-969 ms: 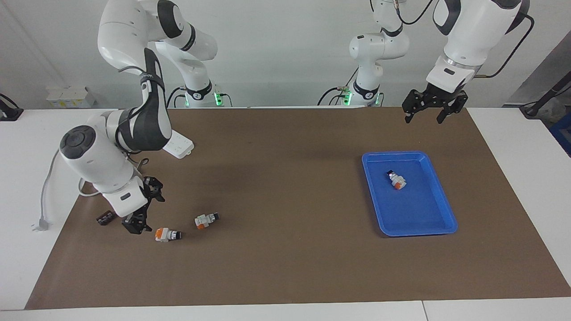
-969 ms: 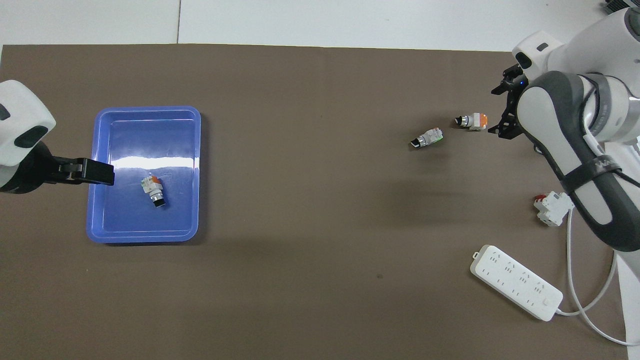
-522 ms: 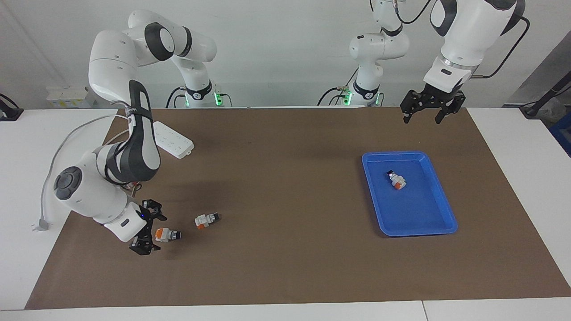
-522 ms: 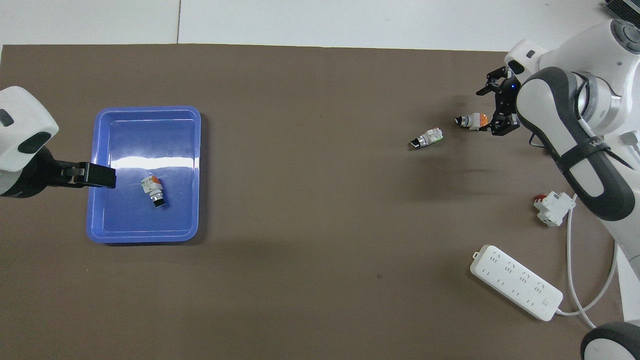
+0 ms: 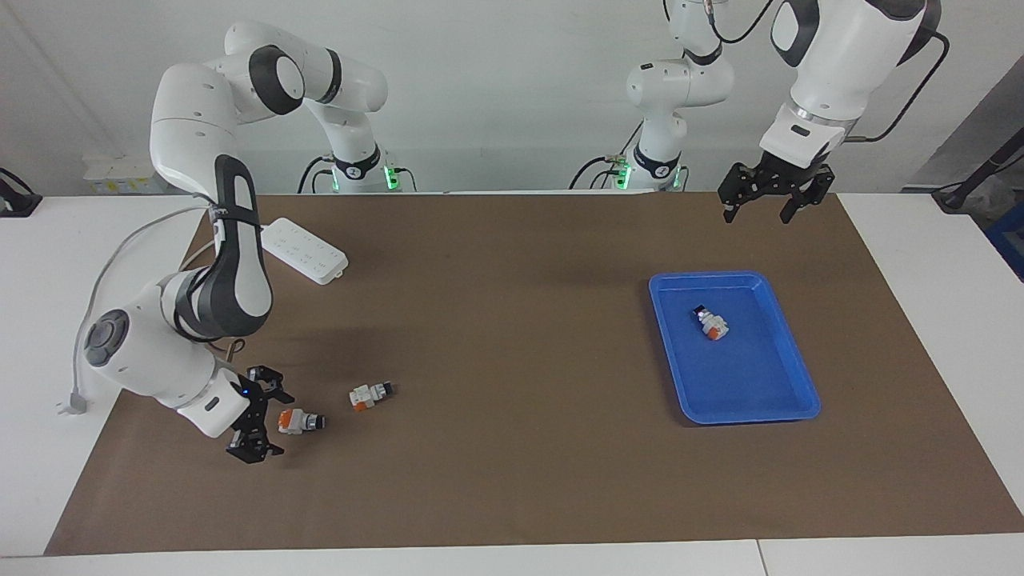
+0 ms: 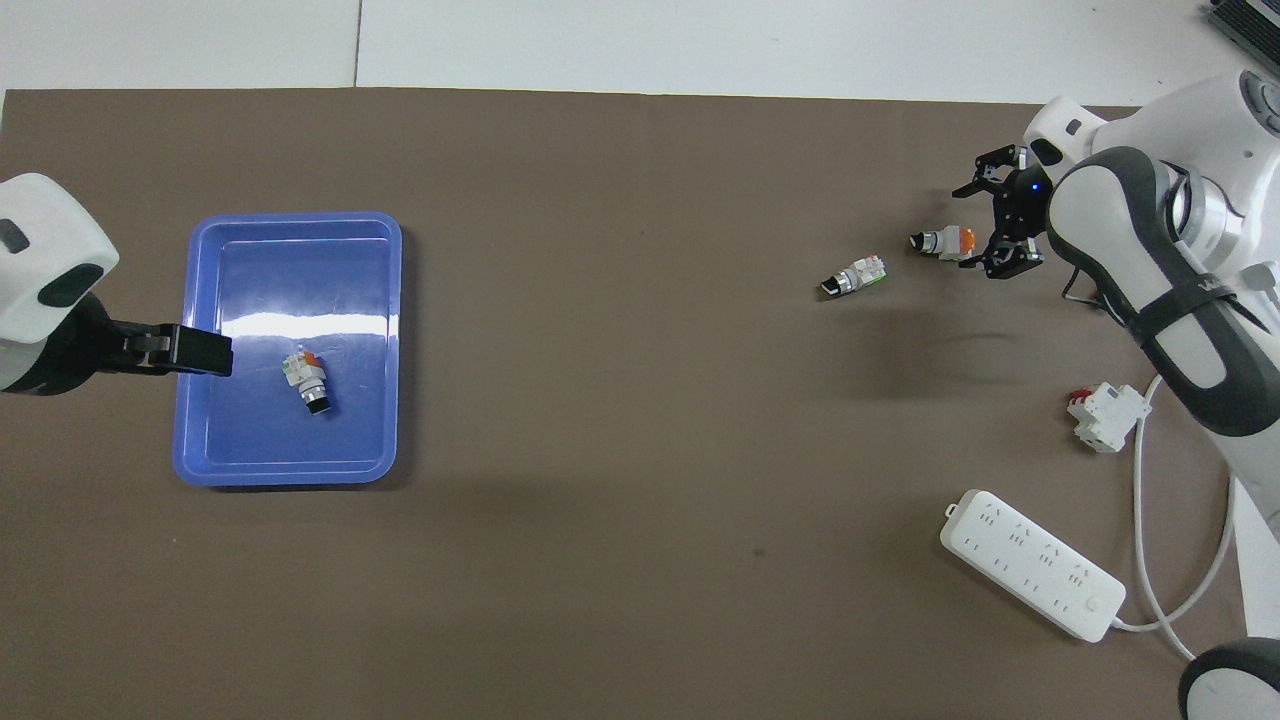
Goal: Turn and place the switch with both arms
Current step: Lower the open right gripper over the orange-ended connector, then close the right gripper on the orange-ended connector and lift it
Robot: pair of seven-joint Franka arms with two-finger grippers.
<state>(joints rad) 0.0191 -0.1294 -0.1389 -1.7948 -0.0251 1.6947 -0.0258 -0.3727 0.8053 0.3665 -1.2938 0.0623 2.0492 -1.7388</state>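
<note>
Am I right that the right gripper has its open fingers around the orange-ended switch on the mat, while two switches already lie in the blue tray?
Not quite: the blue tray holds one switch, as the overhead view shows. The right gripper does have its open fingers around the orange-ended switch on the mat.

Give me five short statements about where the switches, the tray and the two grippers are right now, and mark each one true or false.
1. One switch lies inside the blue tray. True.
2. The right gripper is shut on a switch and holds it in the air. False: it is open, low at the orange end of a switch that lies on the mat.
3. Two switches lie on the brown mat at the right arm's end. True; the second switch lies beside the first.
4. The left gripper is down inside the tray. False: it hangs open above the mat, empty.
5. The power strip lies in the tray. False: it lies on the mat.
</note>
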